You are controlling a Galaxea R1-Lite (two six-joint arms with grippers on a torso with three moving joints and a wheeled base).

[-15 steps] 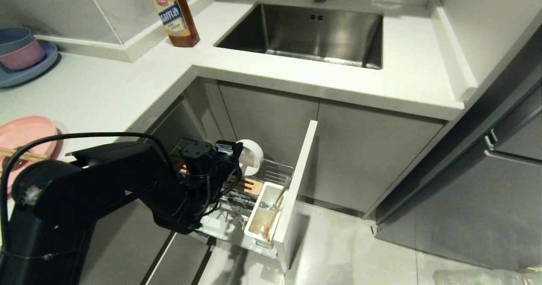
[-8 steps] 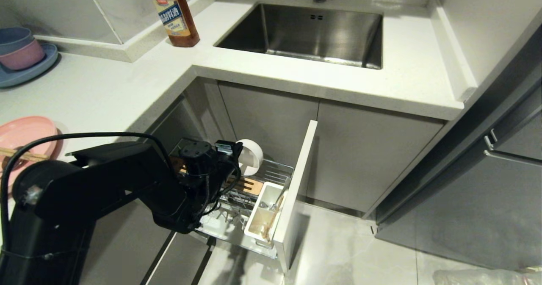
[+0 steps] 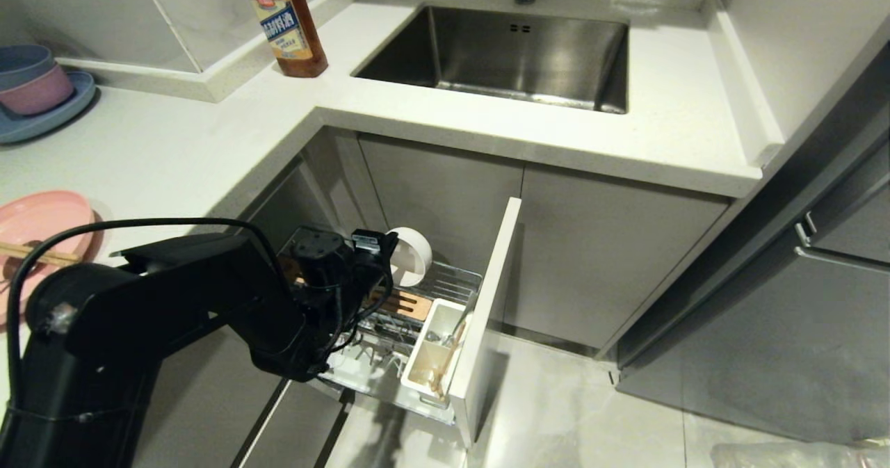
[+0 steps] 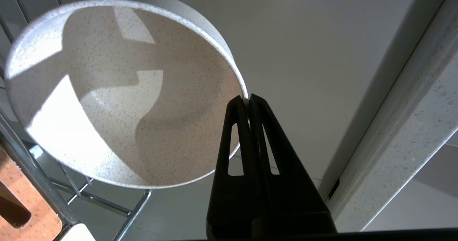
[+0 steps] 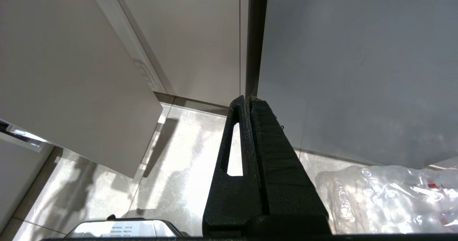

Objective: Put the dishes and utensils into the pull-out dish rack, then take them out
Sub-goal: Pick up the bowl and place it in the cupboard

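White table [image 3: 174,148] wraps the corner, steel sink [image 3: 507,51] set into it at the far side. Below the sink, the rack [image 3: 445,287] stands pulled out, its narrow door front [image 3: 490,301] edge-on to me.

My left arm reaches down over the rack and hides much of it. Left claw [image 4: 248,98]: fingers pressed together, pinching the rim of the cream bowl [image 4: 118,90]. The bowl stands on edge at the back of the rack, its open side facing my wrist camera, wire bars beside and under it. From the head it shows as a white round [image 3: 410,256] just past my wrist.

Pink plate [image 3: 35,221] lies on the table at far left, well apart from the rack, with chopsticks [image 3: 38,252] across it. Wooden block [image 3: 407,304] sits in the rack beside the white cup [image 3: 434,346]; something thin stands in the cup, cannot tell what.

Sauce bottle [image 3: 285,19] near the sink's left corner. Blue plate [image 3: 42,113] with small stacked bowls [image 3: 31,78] at the table's far left.

Right claw [image 5: 247,98]: fingers pressed together, empty, hanging above the floor [image 5: 179,183].
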